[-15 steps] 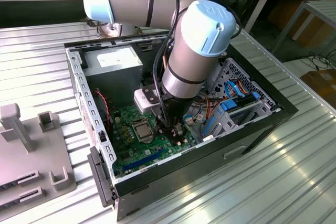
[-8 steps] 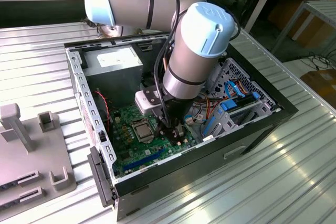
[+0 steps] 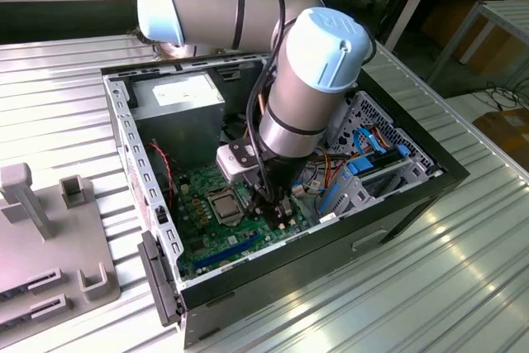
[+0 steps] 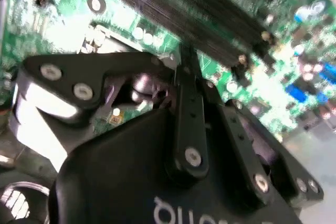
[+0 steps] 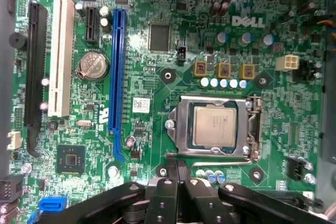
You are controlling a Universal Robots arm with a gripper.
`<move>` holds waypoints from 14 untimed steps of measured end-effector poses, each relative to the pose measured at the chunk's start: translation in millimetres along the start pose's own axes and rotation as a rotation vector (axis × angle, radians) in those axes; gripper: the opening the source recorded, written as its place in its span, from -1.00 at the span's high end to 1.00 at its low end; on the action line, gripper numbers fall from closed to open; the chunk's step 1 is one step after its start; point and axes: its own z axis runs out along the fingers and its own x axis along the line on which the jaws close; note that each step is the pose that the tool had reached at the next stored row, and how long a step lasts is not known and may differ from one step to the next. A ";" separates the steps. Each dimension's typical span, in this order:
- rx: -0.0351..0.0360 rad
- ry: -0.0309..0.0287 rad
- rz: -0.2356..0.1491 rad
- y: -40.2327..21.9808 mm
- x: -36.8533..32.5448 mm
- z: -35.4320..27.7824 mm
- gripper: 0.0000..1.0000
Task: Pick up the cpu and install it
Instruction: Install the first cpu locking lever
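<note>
The cpu [image 5: 213, 125] already lies flat in the socket frame [image 5: 214, 128] on the motherboard [image 5: 157, 108], right of centre in the first wrist view and near the middle of the open computer case [image 3: 124, 138] in the exterior view, so placing looks done. I cannot tell whether the frame is latched. The chip is nearly square with no clear long axis, metal top facing up and edges parallel to the frame; the gripper [image 5: 177, 174], low in that frame beside the socket, has its jaws closed together on nothing.
</note>
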 end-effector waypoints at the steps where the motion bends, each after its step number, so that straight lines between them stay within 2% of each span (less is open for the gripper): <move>1: 0.0002 0.0013 -0.001 -0.1 0.0 0.3 0.79; 2: 0.0000 0.0031 -0.002 -0.2 0.0 0.3 0.79; 3: 0.0006 0.0024 -0.002 -0.1 0.0 -1.9 0.79; 5: 0.0001 0.0028 -0.003 0.8 0.0 -15.2 0.79; 8: -0.0001 0.0031 -0.003 1.3 -0.2 -25.7 0.79; 11: -0.0001 0.0031 -0.004 2.8 -3.2 -28.2 0.79; 14: 0.0000 0.0031 -0.005 7.0 -8.7 -28.0 0.79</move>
